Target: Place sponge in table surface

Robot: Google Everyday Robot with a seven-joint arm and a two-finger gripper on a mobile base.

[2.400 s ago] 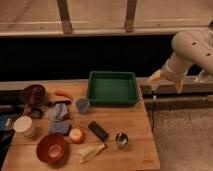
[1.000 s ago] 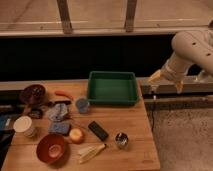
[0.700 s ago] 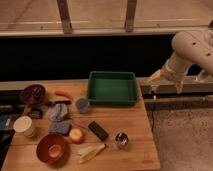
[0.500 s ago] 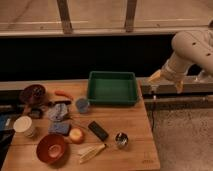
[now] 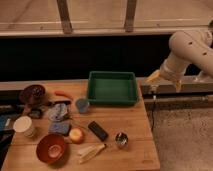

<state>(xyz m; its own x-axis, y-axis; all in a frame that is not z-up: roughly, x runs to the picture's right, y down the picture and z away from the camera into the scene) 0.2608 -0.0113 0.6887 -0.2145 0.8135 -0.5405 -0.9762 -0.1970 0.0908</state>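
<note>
A light blue sponge (image 5: 60,129) lies flat on the wooden table (image 5: 135,120) at the front left, between a crumpled blue-grey bag (image 5: 57,112) and an orange fruit (image 5: 76,134). My gripper (image 5: 164,81) hangs off the table's far right corner, beyond the green tray, well away from the sponge. Its yellow-tipped fingers (image 5: 152,76) are spread apart and hold nothing.
A green tray (image 5: 112,87) stands at the back middle. Around the sponge are a blue cup (image 5: 82,104), a black bar (image 5: 98,130), a metal cup (image 5: 120,139), a red bowl (image 5: 51,147), a white cup (image 5: 23,125) and a dark bowl (image 5: 32,93).
</note>
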